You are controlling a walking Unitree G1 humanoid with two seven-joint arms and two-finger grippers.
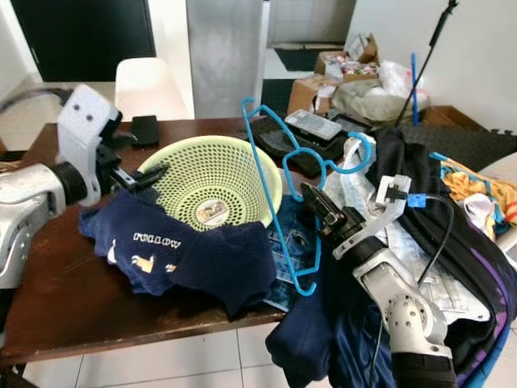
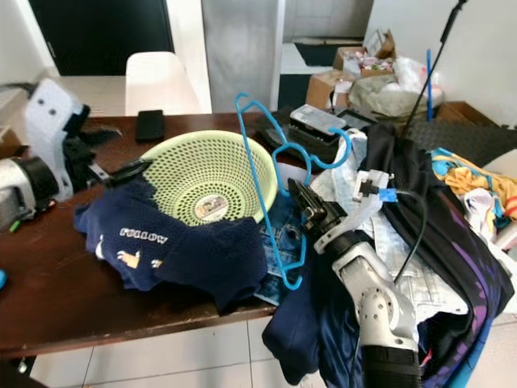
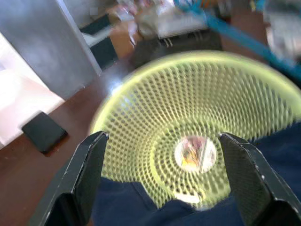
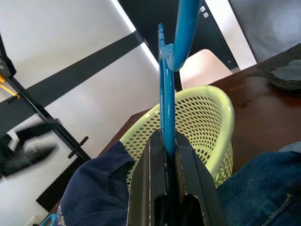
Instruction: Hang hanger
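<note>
A blue plastic hanger stands tilted upright over the table's right side, its hook curling over the clothes pile. My right gripper is shut on the blue hanger, pinching its bar between both fingers. My left gripper is open at the left rim of a pale green mesh basket; its fingers frame the basket and touch nothing.
A navy shirt with print lies on the brown table before the basket. Clothes are heaped at right. A black phone, a white chair and boxes are farther back.
</note>
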